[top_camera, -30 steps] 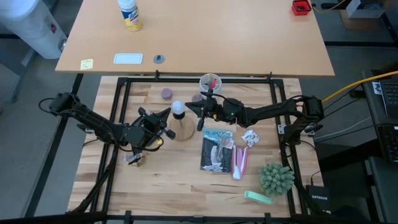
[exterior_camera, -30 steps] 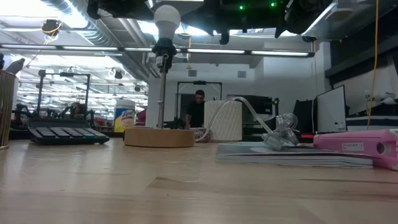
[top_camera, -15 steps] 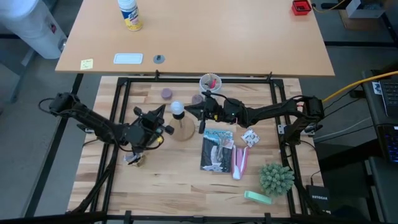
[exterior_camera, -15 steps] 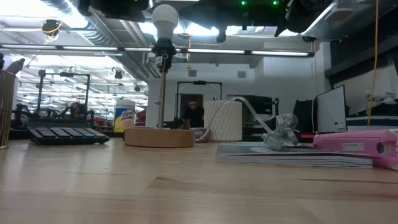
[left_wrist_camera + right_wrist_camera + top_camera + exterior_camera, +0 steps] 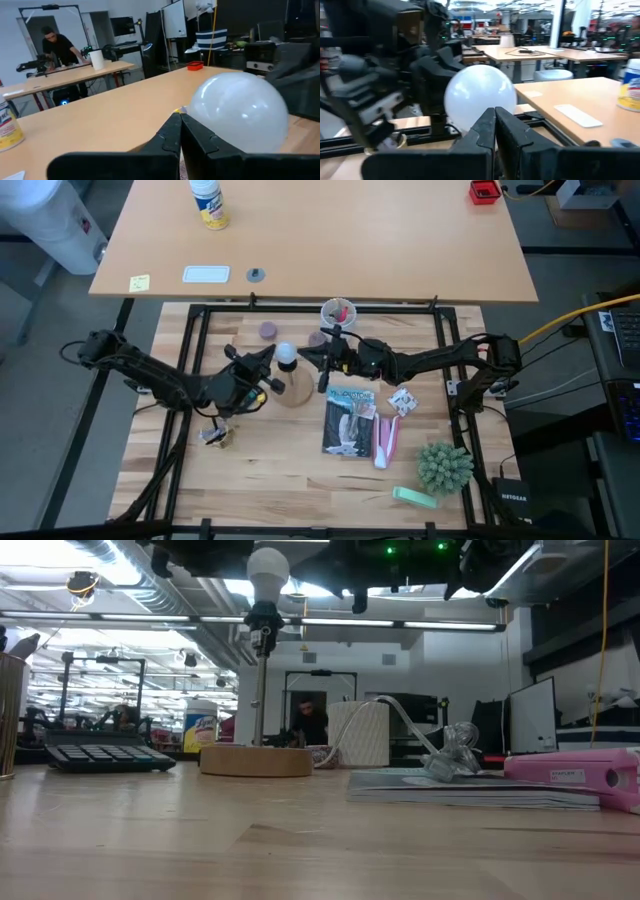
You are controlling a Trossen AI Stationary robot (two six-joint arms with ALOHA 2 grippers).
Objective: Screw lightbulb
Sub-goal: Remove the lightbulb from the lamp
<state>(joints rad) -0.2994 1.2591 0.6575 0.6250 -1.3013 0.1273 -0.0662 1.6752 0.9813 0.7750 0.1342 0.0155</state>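
The white frosted lightbulb [image 5: 287,355] stands upright with its base in the black socket post [image 5: 262,620] of the round wooden disc stand [image 5: 256,760], near the table's middle. My left gripper [image 5: 269,356] is shut, with its tips at the bulb's left side. The bulb fills the space just behind them in the left wrist view [image 5: 240,115]. My right gripper [image 5: 304,358] is shut, with its tips at the bulb's right side. The bulb [image 5: 480,97] shows just beyond them in the right wrist view. My left gripper's shut fingertips [image 5: 175,125] come level from the table's left and stand at the edge of the bulb's globe; whether they touch it I cannot tell. My right gripper's shut fingertips [image 5: 492,117] come level from the table's right, right in front of the globe; whether they touch it I cannot tell.
A white cup with red items [image 5: 338,311] stands behind the stand, and two purple discs [image 5: 268,330] lie to its left. A magazine [image 5: 349,420], a pink object [image 5: 388,440], a crumpled wrapper [image 5: 403,400] and a green plant [image 5: 444,467] lie to the near right. A small object [image 5: 215,435] lies below my left arm.
My left gripper has drawn back a little toward the table's left and has then come back to the bulb's side, staying shut. My right gripper has kept its place. The bulb stays upright on the post.
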